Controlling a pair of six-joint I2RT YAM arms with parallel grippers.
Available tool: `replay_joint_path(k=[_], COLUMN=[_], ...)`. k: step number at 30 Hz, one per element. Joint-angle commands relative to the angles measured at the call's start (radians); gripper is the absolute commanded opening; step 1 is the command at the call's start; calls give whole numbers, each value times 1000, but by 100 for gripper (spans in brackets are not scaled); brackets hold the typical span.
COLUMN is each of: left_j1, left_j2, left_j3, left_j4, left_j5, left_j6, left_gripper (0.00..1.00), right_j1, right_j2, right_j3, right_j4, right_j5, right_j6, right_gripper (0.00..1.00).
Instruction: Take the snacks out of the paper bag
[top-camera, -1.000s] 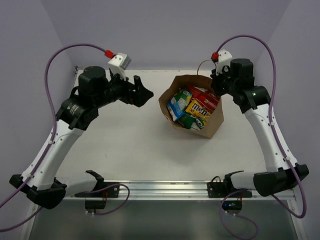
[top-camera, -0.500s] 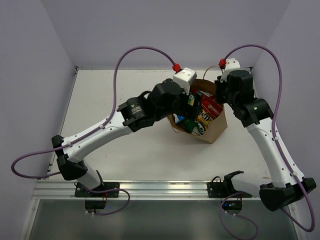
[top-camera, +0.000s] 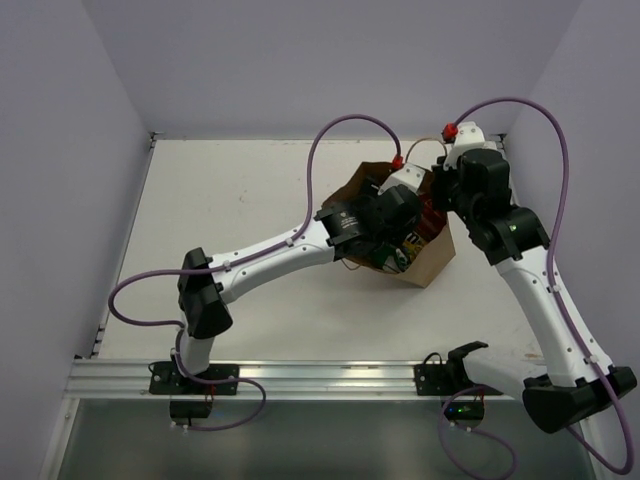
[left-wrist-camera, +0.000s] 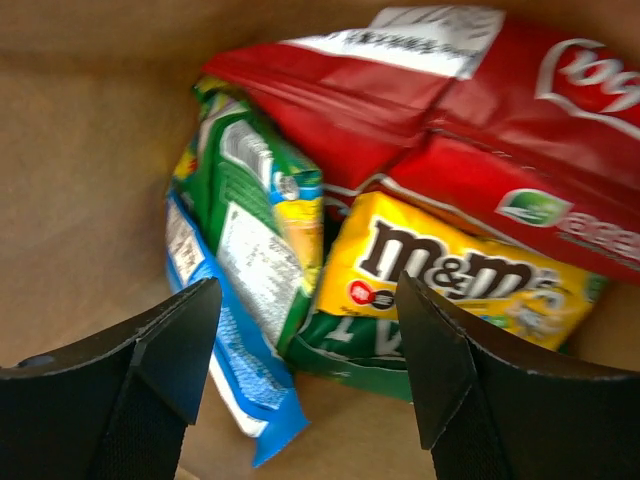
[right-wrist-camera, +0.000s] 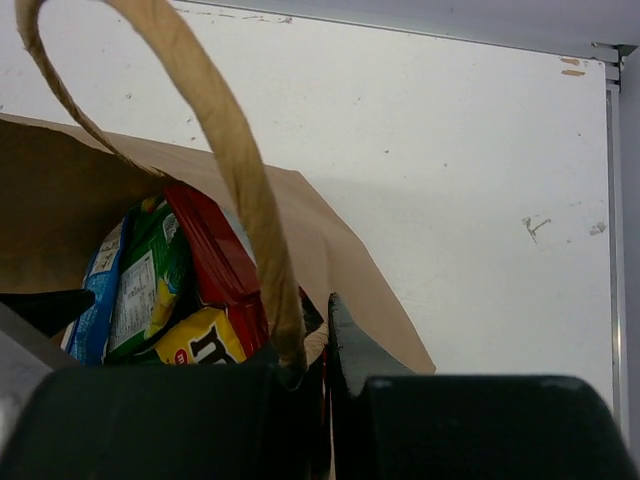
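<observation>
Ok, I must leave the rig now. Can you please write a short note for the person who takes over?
Left gripper: open, inside the paper bag, just above the snacks, gripping nothing.
Right gripper: shut on the bag's rim at the foot of its handle.
Snacks: all in the bag: red chip bag, yellow M&M's packet, green packet, blue packet.
Done: the bag is held and the left arm has reached in. No packet is out yet.
Left: lift out every packet. The green packet lies nearest between the left fingers.
</observation>
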Motion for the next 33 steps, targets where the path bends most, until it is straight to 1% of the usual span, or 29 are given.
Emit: replay_joint_path(k=[1, 4, 10, 15, 17, 18, 19, 21, 22, 25, 26, 27, 28, 33], left_j1=[0, 0, 0, 0, 1, 1, 0, 0, 0, 1, 0, 0, 0, 0], left_j2=[-15, -29, -72, -79, -85, -90, -92, -90, -90, -88, -90, -95, -99, -165], left_j3=[72, 57, -9, -37, -49, -55, -58, -68, -66, -52, -37, -23, 10, 156], left_j4=[-72, -121, -147, -189, -196, -201, -201, -200, -201, -206, -210, -212, -213, -233], left_j5=[-95, -80, 1, 21, 26, 26, 24, 17, 14, 6, 4, 3, 3, 26], left_j6=[-33, -80, -143, -165, -168, -169, -168, -163, -162, -154, -146, -140, -131, -53], left_gripper=[78, 79, 79, 75, 68, 66, 60, 53, 43, 22, 10, 6, 3, 2], right_j1=[3, 3, 3, 3, 3, 3, 3, 2, 3, 3, 3, 3, 3, 3], right_j2=[-49, -62, -69, -73, -73, -74, -74, -79, -77, -79, -80, -82, -85, -89], right_j3=[-5, -17, -31, -37, -40, -41, -43, -44, -46, -46, -46, -47, -49, -54], right_j4=[69, 77, 89, 94, 94, 94, 94, 97, 98, 95, 95, 95, 95, 97], right_j5=[2, 10, 10, 7, 5, 8, 8, 7, 7, 10, 10, 10, 11, 22], right_j6=[25, 25, 24, 25, 25, 25, 25, 27, 27, 27, 27, 27, 27, 21], right_gripper=[0, 0, 0, 0, 0, 0, 0, 0, 0, 0, 0, 0, 0, 0])
